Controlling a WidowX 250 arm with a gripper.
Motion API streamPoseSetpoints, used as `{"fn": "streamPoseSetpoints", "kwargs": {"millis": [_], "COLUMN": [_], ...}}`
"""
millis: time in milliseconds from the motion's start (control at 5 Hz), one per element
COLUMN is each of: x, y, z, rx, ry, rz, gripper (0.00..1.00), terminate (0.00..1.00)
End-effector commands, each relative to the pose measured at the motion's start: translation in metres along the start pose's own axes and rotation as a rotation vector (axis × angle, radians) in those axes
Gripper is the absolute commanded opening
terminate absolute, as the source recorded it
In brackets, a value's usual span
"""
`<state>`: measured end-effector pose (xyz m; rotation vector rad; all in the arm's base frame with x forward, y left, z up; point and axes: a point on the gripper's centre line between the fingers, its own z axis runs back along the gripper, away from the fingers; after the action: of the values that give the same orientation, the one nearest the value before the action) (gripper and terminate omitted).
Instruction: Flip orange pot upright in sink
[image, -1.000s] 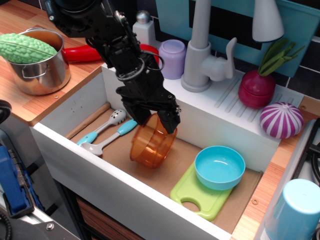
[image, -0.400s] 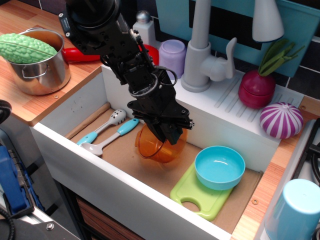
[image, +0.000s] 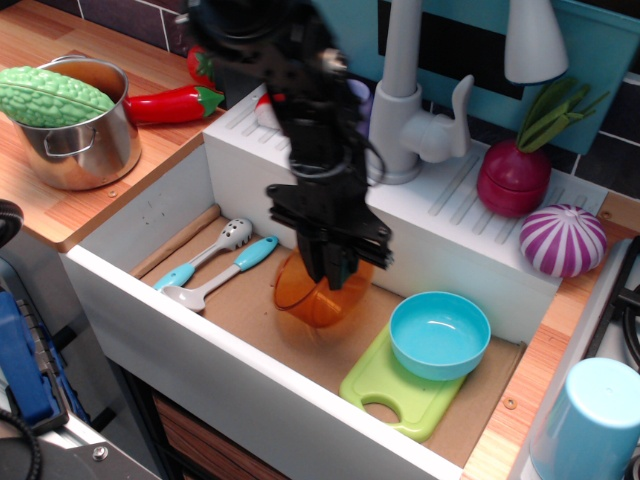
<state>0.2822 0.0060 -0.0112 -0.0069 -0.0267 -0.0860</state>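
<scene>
black tool (image: 331, 268) grips the orange pot (image: 315, 297) on the sink (image: 140, 215) floor, beside the blue bowl (image: 440, 335)

A matte black, blocky robot arm (image: 300, 110) is showing thin black cables looping beside its wrist, and it is narrowing into a black angular end effector (image: 333, 268) with short dark fingers.

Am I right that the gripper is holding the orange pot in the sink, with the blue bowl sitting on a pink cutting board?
Not quite. In the observation.image view, the blue bowl sits on a green cutting board, not pink. The gripper is at the orange pot in the sink.
</scene>
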Motion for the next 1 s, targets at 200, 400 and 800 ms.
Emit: {"fn": "streamPoseSetpoints", "kwargs": {"millis": [200, 400, 800], "x": [0.004, -0.001, -0.015], "y": [0.001, 0.006, 0.003], "z": [0.023, 0.033, 0.017], "rx": [0.149, 0.182, 0.249], "ry": [0.094, 0.131, 0.098], "rz": [-0.077, -0.071, -0.094], "gripper": [0.0, 0.0, 1.0], "terminate": [0.0, 0.0, 0.0]}}
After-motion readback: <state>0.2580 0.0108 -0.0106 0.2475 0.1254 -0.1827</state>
